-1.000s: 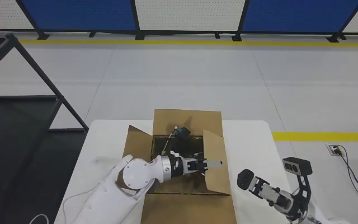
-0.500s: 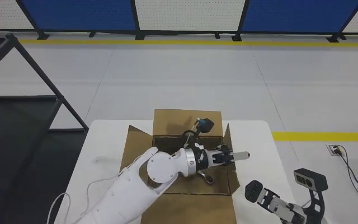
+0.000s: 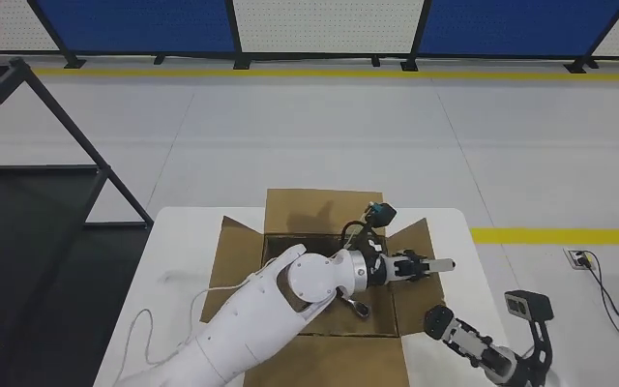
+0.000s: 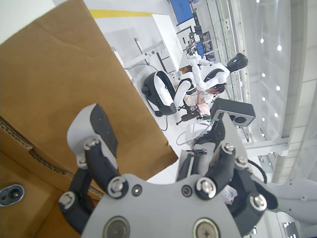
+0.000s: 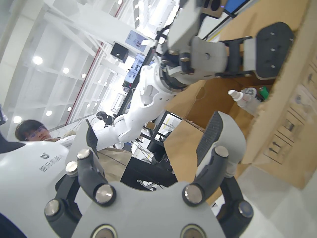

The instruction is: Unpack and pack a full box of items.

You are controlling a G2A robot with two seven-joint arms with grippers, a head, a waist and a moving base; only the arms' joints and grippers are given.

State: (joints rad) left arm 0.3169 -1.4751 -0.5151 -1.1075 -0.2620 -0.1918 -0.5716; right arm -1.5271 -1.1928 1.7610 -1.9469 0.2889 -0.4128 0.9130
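An open cardboard box [image 3: 324, 208] stands in the middle of the white table [image 3: 174, 252]. My left arm lies across the box, and its gripper [image 3: 427, 265] is open at the right flap [image 3: 414, 295]. In the left wrist view the flap [image 4: 62, 75] runs up between the spread fingers [image 4: 99, 122]. My right gripper [image 3: 435, 321] is open and holds nothing, low beside the box's right front corner. From the right wrist view, one pad [image 5: 272, 53] of the left gripper rests against the flap's edge. Inside the box I see a bottle with a white cap [image 5: 244, 100] and something green [image 5: 263, 91].
The box's other flaps are folded outward: left [image 3: 237, 256], back, and front [image 3: 324, 363]. Bare table lies left of the box and in a narrow strip to its right [image 3: 455, 242]. A dark metal frame [image 3: 58, 145] stands off the table's left.
My left gripper swept to the right across the box, and the right flap went from standing over the opening to leaning outward. The right arm barely moved, staying near the box's right front corner.
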